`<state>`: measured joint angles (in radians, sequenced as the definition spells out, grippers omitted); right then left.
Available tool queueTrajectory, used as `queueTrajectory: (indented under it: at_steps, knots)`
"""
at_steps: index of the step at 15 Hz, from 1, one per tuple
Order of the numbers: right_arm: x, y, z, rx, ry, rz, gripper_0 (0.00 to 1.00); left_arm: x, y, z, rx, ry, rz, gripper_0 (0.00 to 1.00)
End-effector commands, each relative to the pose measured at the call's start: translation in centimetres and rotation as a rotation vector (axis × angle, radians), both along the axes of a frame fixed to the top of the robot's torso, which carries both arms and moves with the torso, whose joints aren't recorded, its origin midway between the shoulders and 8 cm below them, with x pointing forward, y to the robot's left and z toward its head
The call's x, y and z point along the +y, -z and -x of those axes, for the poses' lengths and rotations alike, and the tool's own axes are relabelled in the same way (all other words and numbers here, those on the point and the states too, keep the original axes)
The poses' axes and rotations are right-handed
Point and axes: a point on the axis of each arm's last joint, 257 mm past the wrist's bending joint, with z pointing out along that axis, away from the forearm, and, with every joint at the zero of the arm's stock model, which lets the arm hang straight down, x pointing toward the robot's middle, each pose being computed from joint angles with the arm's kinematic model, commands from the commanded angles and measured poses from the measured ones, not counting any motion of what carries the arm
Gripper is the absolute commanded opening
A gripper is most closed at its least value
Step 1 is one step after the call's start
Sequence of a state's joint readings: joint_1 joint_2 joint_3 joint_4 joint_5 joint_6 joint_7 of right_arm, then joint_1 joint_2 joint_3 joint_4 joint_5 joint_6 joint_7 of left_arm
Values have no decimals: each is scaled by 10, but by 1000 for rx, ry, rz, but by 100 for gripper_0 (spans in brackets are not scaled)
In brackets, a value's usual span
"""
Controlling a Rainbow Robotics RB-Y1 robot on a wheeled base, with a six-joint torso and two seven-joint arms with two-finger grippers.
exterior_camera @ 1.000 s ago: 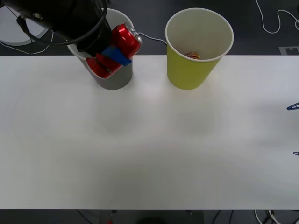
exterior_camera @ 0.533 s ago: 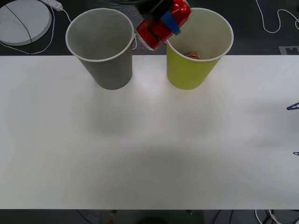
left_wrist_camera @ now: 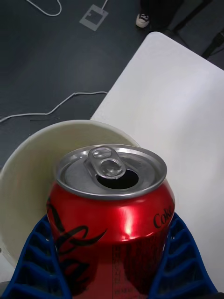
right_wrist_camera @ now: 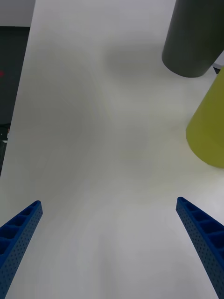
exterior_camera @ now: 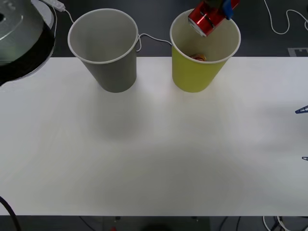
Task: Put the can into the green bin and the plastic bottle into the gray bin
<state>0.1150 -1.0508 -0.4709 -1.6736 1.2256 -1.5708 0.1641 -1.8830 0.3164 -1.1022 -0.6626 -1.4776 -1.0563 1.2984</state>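
On the far left of the front view we see a dark, rounded part of the robot's left arm (exterior_camera: 21,43) hanging over the corner of the white table (exterior_camera: 144,154). Next along, the gray bin (exterior_camera: 108,48) stands upright near the table's far edge, its white rim facing up and its inside bare as far as we can see. Just beside it, apart and not touching, stands the green bin (exterior_camera: 202,53), also upright, with a small reddish-orange item (exterior_camera: 198,57) lying at its bottom; we cannot tell what that item is.

Above the green bin's open mouth we find the can (exterior_camera: 206,19), tilted, held in the air by the left pincer (exterior_camera: 219,9) at the top edge of the front view. In the left wrist view the can (left_wrist_camera: 109,210) sits between the blue ribbed fingers (left_wrist_camera: 42,261), which press against both of its sides, so we read this pincer as clamped on the can. Its silver top and pull tab face the camera, and the pale inside of the green bin (left_wrist_camera: 28,187) lies directly beneath it.

At the right edge of the table we see the blue tips of the right pincer (exterior_camera: 302,134). In the right wrist view its fingers (right_wrist_camera: 21,233) stand wide apart over bare table, holding nothing, with both bins farther off.
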Motion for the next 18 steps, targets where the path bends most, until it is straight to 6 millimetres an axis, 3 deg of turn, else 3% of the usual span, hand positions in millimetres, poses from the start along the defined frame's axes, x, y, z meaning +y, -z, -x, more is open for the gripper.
queueTrajectory:
  at_steps: [1,5,7,9,14,18]
  knots:
    - [0,0,0,0,0,0,100,-16,1,-14,-31,-49,29,0]
    - [0,0,0,0,0,0,100,-22,-2,-21,-48,-78,53,0]
    - [0,0,0,0,0,0,100,-24,-4,-21,-51,-77,63,9]
    - [0,0,0,0,0,0,100,-26,-6,-23,-58,-75,76,99]
    - [0,0,0,0,0,0,100,-29,-7,-20,-56,-48,82,100]
    - [0,0,0,0,0,0,100,-10,-18,-10,7,11,95,100]
